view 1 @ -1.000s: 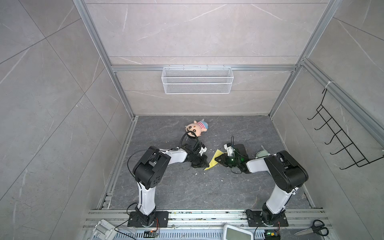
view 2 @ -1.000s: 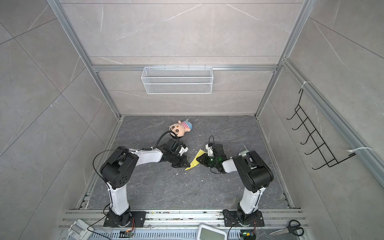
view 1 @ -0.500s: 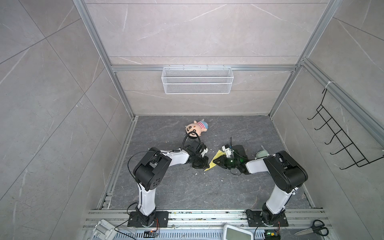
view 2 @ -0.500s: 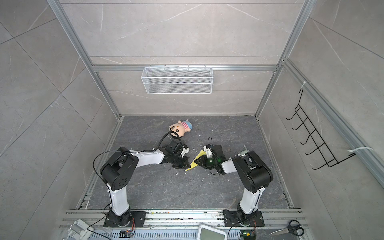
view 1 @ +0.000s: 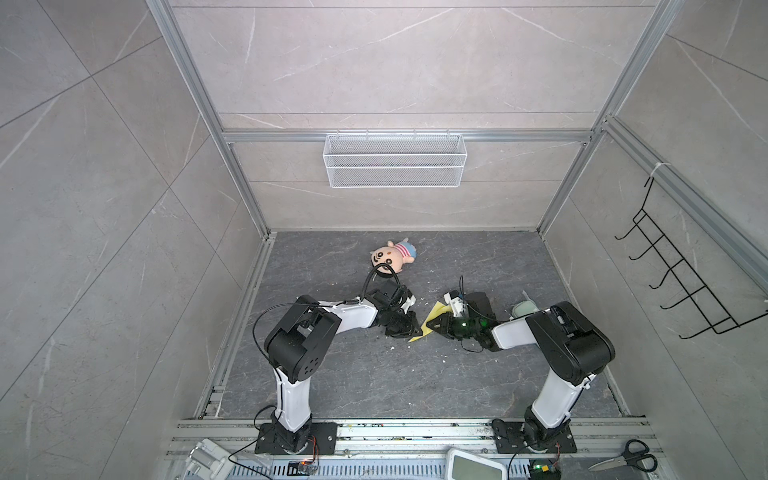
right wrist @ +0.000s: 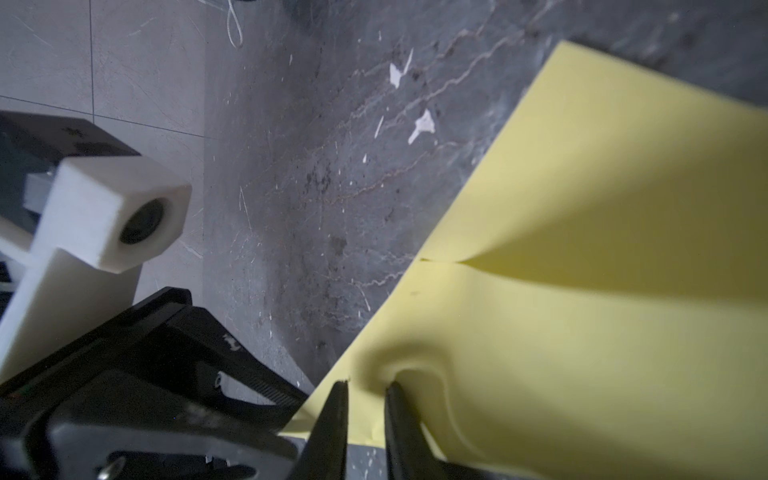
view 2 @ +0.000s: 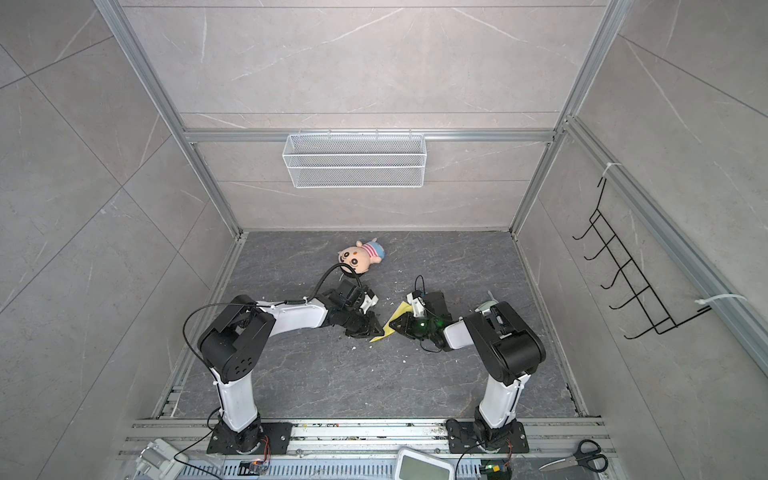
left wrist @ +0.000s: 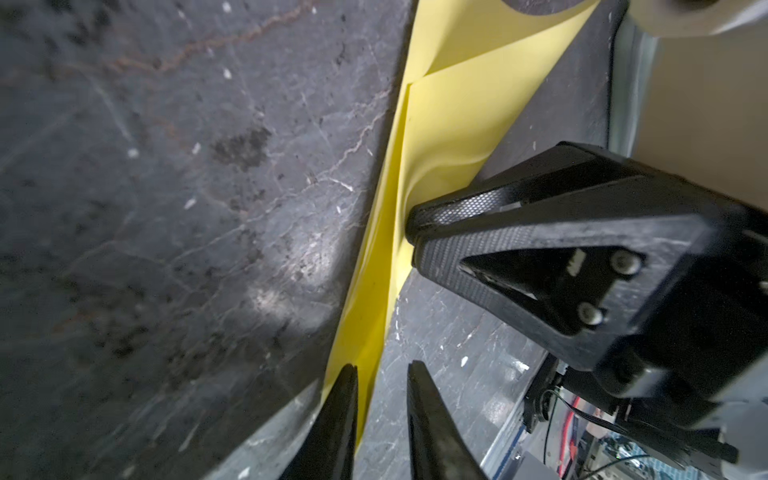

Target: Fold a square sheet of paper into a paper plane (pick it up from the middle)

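Note:
The yellow sheet of paper [view 1: 435,312] [view 2: 400,311] lies partly folded on the dark floor between my two grippers, with a crease [left wrist: 409,83] running along it. No slim dart shape of a paper plane shows. My right gripper [right wrist: 365,384] [view 1: 432,326] is part open at one edge of the sheet [right wrist: 602,249], and the paper puckers around its fingertips [left wrist: 415,224]. My left gripper [left wrist: 380,365] [view 1: 409,330] is open by a narrow gap at the sheet's pointed end [left wrist: 365,332]. The paper passes beside one finger and is not pinched.
A plush doll [view 1: 392,255] [view 2: 360,257] lies behind the left arm, under its cable. A pale green pad [view 1: 523,309] sits by the right arm. A wire basket [view 1: 395,162] hangs on the back wall and hooks [view 1: 673,286] on the right wall. White scraps [right wrist: 422,124] litter the floor.
The left gripper's jaws have parted from shut to a narrow gap, letting go of the sheet's end. The right gripper has kept its narrow gap and place.

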